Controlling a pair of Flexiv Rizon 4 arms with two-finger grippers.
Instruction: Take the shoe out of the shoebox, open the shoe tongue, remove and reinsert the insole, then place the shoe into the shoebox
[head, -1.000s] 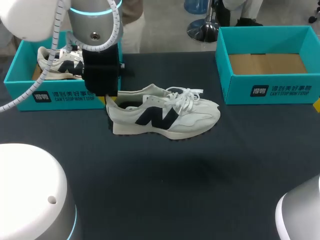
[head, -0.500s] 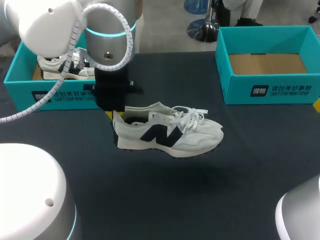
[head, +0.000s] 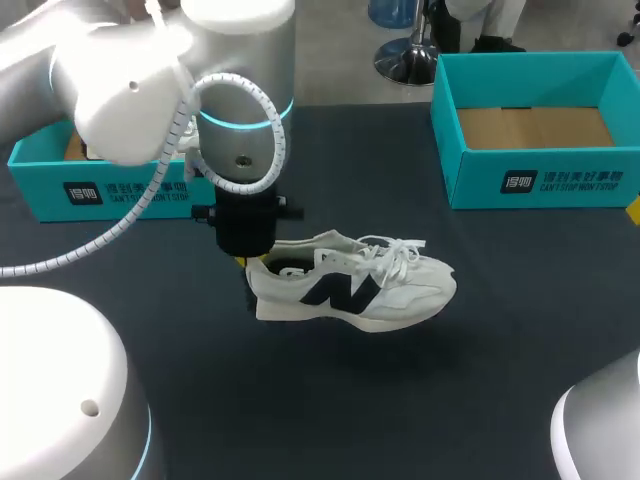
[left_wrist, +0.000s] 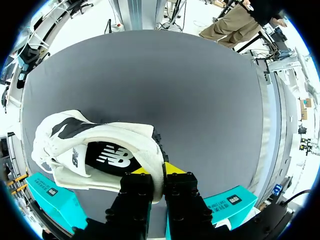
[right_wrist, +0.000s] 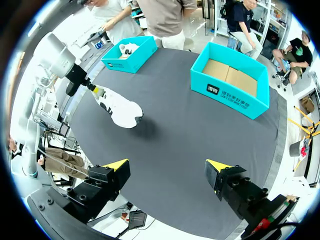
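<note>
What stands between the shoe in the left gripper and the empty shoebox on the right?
Nothing visible. The left gripper holds the shoe by its heel, and only bare table lies between it and the empty shoebox, whose inside holds nothing.

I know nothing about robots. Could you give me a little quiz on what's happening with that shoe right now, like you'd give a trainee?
1. True or false: the right gripper holds the shoe.
2. Which part of the shoe is the left gripper shut on? A: the toe. B: the laces. C: the heel.
3. Fill in: the right box is ___.

Key: 1 false, its fingers stand wide open, far from the shoe. 2 C. 3 empty, only its bare cardboard floor shows.
</note>
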